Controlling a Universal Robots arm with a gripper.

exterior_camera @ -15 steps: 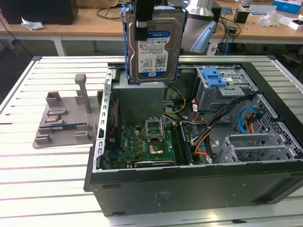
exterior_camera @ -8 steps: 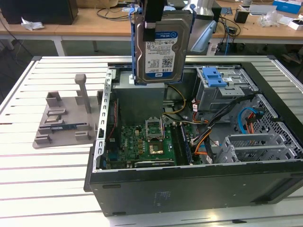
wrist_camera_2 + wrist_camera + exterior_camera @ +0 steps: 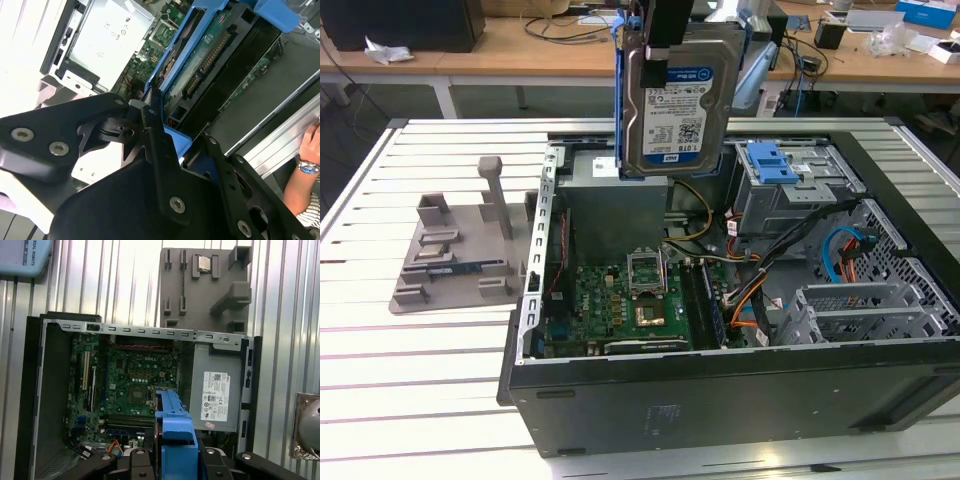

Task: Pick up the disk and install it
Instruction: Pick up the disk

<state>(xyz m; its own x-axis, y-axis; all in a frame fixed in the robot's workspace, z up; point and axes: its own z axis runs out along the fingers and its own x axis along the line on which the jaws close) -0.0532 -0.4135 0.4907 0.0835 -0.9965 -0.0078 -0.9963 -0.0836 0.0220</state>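
Black and reaching straight down from the top of the exterior view, the gripper [image 3: 665, 45] has its jaws clamped on the upper end of the disk [image 3: 675, 105], which hangs in the air above the open computer case [image 3: 720, 390]. At the exterior view's left, a grey moulded fixture plate [image 3: 450, 255] lies on the slatted white table [image 3: 420, 380], well apart from the disk. Inside the case come the grey power-supply box [image 3: 610, 195], directly beneath the disk's lower edge, and the green motherboard [image 3: 620, 300]. Orange and black cables [image 3: 770, 290] follow, with the metal drive cage [image 3: 790, 200] and its blue latch [image 3: 772, 160] toward the exterior view's right. In the second wrist view a person's hand [image 3: 314, 140] lies near the case's edge. The disk stands upright with its long axis vertical. Its labelled face is turned to the exterior camera, and blue rails run down its long sides. Its circuit-board face [image 3: 210, 50] shows in the second wrist view.
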